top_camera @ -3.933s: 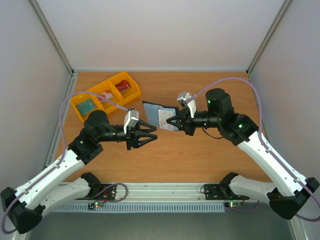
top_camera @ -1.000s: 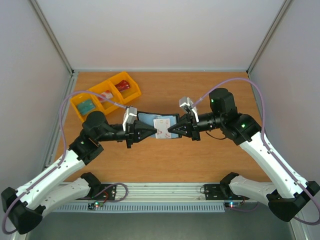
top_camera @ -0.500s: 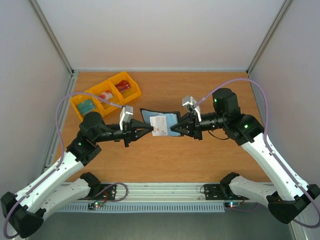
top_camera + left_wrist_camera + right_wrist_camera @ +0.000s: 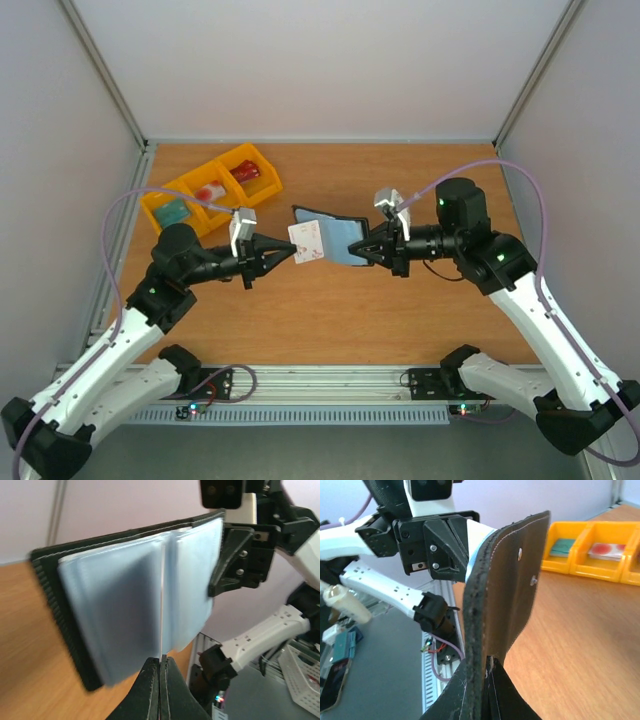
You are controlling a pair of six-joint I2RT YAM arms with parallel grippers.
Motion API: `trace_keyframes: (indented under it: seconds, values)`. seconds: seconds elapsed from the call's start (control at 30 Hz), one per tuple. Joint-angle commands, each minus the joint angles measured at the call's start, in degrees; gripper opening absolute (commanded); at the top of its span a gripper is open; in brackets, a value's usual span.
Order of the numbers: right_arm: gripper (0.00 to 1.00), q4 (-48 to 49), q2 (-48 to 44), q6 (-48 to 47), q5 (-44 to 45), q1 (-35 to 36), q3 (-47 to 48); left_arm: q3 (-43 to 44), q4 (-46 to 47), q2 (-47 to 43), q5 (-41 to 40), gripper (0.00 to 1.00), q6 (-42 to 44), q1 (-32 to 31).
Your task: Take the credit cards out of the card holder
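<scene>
I have the card holder (image 4: 338, 230) up in the air over the middle of the table (image 4: 420, 180), clamped at its 3 o'clock edge by my right gripper (image 4: 360, 252), whose jaws are tight on the black cover. It hangs open with the blue-grey lining (image 4: 115, 610) facing my left arm. My left gripper (image 4: 283, 253) comes in from 9 o'clock with its jaws pinched narrow on a credit card (image 4: 307, 242), pale with reddish print. It holds only the edge of the card nearest it.

From above, the card overlaps the 9 o'clock half of the holder. I cannot tell whether its far edge is free of the pocket, so I treat this as mid-pull.

To do it well, I want the right arm frozen and the left drawing straight back toward 9 o'clock, along the card's own plane. My guide is the left wrist view, where the card shows as a thin upright line. If that line bows, I judge the card is snagging and I should ease off rather than tug. The pinch is shallow, so I go slowly and avoid any twist.

Once it is free, I would set it on bare table at about 8 o'clock, short of the yellow bins (image 4: 212, 188) at 10 o'clock. I cannot see whether more cards sit in the pockets.
</scene>
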Motion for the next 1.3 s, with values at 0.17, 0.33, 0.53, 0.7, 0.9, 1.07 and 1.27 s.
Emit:
trace_keyframes:
  seconds: [0.17,0.33,0.53,0.7,0.9,1.07,1.27]
  values:
    - [0.01,2.5,-1.3,4.6,6.8,-3.3,-1.9,-1.0,-3.3,-2.5,-5.9,0.00,0.0,4.9]
    - [0.01,2.6,0.0,5.3,7.6,-4.0,-2.4,3.9,-16.4,-1.0,-13.2,0.00,2.7,9.7]
    - [0.01,4.1,0.6,4.6,7.5,-4.1,-3.7,17.1,-38.2,9.6,-18.7,0.00,8.8,25.6]
    - [0.01,3.6,-0.3,4.1,6.9,-4.2,-3.7,31.7,-49.1,24.7,-19.9,0.00,8.7,42.2]
    - [0.01,3.8,-0.4,4.4,7.1,-4.2,-2.8,46.0,-51.2,39.3,-18.5,0.00,-3.2,45.6]
    - [0.01,1.1,1.1,6.0,6.3,-4.2,1.9,52.1,-48.9,46.4,-20.9,0.00,-15.7,45.5]
    - [0.01,3.6,1.9,12.4,4.9,-4.2,4.1,56.3,-46.3,52.7,-27.7,0.00,-14.4,45.5]
